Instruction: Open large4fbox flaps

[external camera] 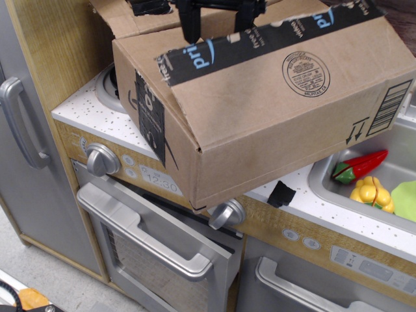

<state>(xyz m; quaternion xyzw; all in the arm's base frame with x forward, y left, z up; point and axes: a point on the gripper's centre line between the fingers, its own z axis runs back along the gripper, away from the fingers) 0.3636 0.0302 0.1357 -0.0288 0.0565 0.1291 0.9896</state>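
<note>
The large4fbox is a big brown cardboard box lying tilted on the toy kitchen counter, with its near corner overhanging the counter's front edge. Its long flap, edged with black "prime" tape, is only slightly lifted, still leaning inward over the box. Another flap with black tape scraps is folded out at the back left. My black gripper reaches in from the top edge, just behind the long flap's upper edge. Its two fingers are spread wide apart. Their tips are hidden behind the flap.
The white speckled counter carries a burner left of the box and a black tape scrap under it. The sink at right holds a red toy pepper and yellow toy food. Oven knobs sit below.
</note>
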